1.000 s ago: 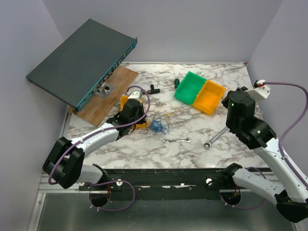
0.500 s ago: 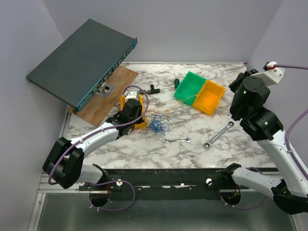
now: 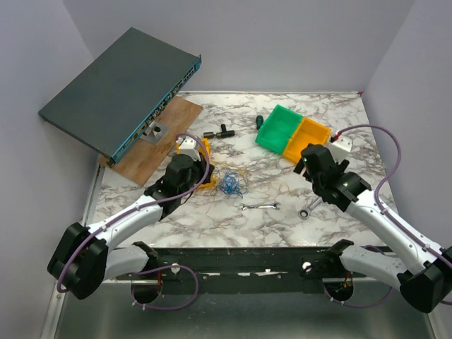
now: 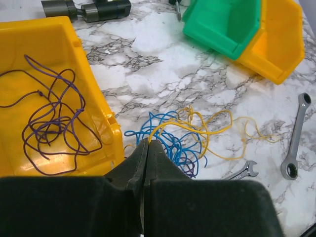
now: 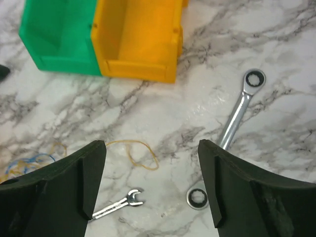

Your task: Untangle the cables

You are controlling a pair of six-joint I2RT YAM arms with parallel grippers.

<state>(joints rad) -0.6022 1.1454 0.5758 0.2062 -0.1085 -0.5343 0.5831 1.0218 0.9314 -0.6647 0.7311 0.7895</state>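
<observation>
We have a white marble table (image 3: pixel 212 219) walled in pale grey, and the cables (image 3: pixel 232 183) lie near its middle as a loose blue and yellow bunch. A yellow bin (image 4: pixel 101 106) at their 10 o'clock already holds one purple strand (image 4: pixel 49 118). The left gripper (image 4: pixel 147 144) is pressed together at the bunch's 9 o'clock edge. A yellow strand seems to run from its tips, though we cannot be sure it is caught. The right gripper (image 5: pixel 150 182) hangs spread and empty over the table, with a stray yellow loop (image 5: pixel 140 153) just off its 8 o'clock. We see three risks here. A pull from the left could drag the whole bunch along and tighten the snarl, since nothing pins the far side. The wire (hair-thin) could slip from the pinch or hook on the bin's corner. The right jaws could come down on the small wrench (image 5: pixel 118 202) or the ratchet wrench (image 5: pixel 237 118) rather than the loop.
</observation>
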